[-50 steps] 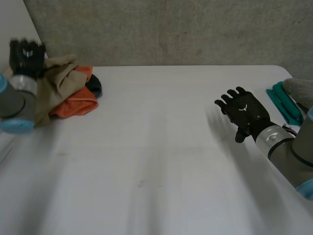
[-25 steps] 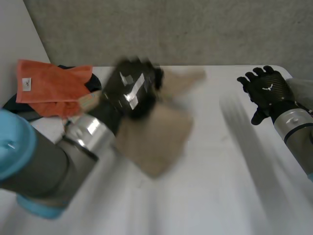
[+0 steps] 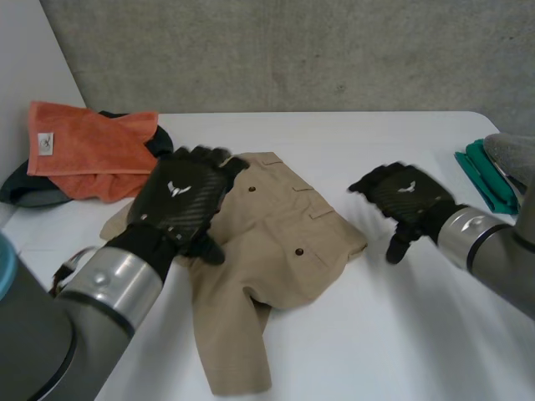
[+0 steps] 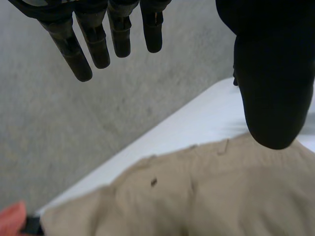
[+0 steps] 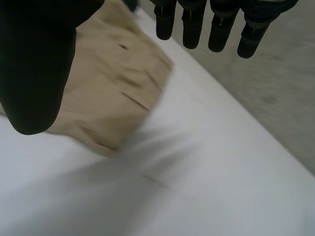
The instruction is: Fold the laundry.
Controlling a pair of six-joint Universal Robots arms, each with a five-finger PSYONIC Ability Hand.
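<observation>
Khaki shorts [image 3: 267, 225]: they lie spread on the white table [image 3: 401, 334], pocket flaps and buttons facing up. One leg trails toward the robot and the rest is bunched unevenly. They look laid out as the piece to fold, though not yet smoothed.

Left hand [image 3: 180, 200]: it is over the side of the shorts that faces the orange towel. In the left wrist view the fingers [image 4: 98, 44] are straight and spread from the thumb, holding nothing. They are raised clear of the cloth beneath. Whether the palm touches the shorts, I cannot tell.

Right hand [image 3: 401, 196]: it hovers just beside the opposite edge of the shorts, apart from the cloth. In the right wrist view the fingers [image 5: 219, 29] are straight, the thumb is wide, and nothing is gripped. The pocketed corner lies beside the palm, so the hand seems placed to take that edge.

Orange towel [image 3: 88, 146]: it sits beyond the shorts on the left hand's side, draped on a dark garment [image 3: 21, 188]. This is probably the pile waiting to be folded.

Teal cloth [image 3: 485, 175]: it lies well apart from the shorts, past the right hand at the table's edge. It looks folded flat and is likely finished work.

Step in hand: judging by the two empty hands, flattening the shorts comes next, before any fold.

Risk: the trailing leg may drag and wrinkle if only one edge is pulled.
</observation>
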